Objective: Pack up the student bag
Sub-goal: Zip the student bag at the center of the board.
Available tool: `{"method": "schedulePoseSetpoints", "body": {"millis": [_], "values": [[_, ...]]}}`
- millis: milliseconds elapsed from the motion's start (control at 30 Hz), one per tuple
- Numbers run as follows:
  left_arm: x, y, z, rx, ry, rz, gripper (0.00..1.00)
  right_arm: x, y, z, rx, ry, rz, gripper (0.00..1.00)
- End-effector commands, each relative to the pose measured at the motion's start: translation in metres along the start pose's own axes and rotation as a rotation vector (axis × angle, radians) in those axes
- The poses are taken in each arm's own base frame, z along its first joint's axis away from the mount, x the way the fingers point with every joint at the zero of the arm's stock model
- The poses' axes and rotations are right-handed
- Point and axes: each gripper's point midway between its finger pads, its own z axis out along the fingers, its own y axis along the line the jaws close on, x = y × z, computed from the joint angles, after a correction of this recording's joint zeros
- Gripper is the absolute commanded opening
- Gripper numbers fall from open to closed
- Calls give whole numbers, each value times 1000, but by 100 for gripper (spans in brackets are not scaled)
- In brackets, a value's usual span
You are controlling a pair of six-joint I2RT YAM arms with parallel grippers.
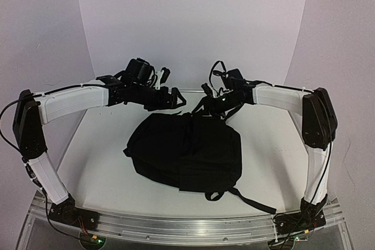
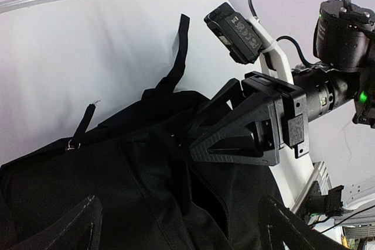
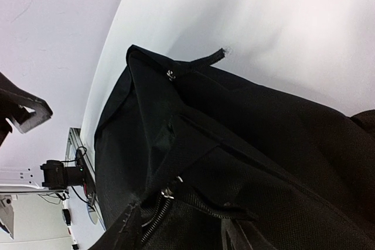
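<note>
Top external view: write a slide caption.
Black student bag, with left gripper and right gripper at its far edge.

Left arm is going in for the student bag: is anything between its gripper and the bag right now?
Nothing visible separates them. The left gripper hangs open directly over the student bag, with only bag fabric between its fingers. The one other thing nearby is the right gripper, just ahead at the same end of the bag.

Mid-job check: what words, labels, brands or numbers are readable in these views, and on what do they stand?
Black camera box, left wrist view: white printing, too blurred to read.
The student bag: no word, label or logo shows in any view.
Nothing else lettered is visible.
</note>
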Motion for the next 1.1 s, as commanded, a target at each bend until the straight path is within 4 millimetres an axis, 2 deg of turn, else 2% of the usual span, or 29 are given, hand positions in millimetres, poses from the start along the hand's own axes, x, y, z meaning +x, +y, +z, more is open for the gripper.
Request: {"method": "schedulePoseSetpoints", "body": {"millis": [0,67,167,300,400,500,533,600,733,867,1067], "values": [[-18,-11,-4,29,-46,11,92,-17,14,2,-54,-42,-17,38],[-17,-10,-4,26,-45,11,92,-19,13,2,-47,-52,-15,37],[-16,-10,-2,26,-41,8,92,-23,9,3,-24,-68,-10,46],[-16,-8,-2,16,-39,8,92,-27,4,8,-16,-72,3,41],[-15,-4,-1,2,-36,6,92,-31,5,11,-25,-78,8,29],[-12,4,4,-17,-13,-9,94,-35,11,9,-42,-90,4,11],[-10,9,7,-28,-1,-17,94,-36,13,7,-45,-94,-1,4],[-8,18,11,-47,15,-28,98,-38,20,0,-54,-106,-17,0],[-8,46,19,-88,42,-54,100,-41,45,-20,-94,-131,-68,0],[-12,70,30,-120,56,-65,100,-34,69,-35,-121,-145,-155,0],[-8,90,52,-159,108,-18,100,-17,84,-36,-143,-119,-213,0]]}}
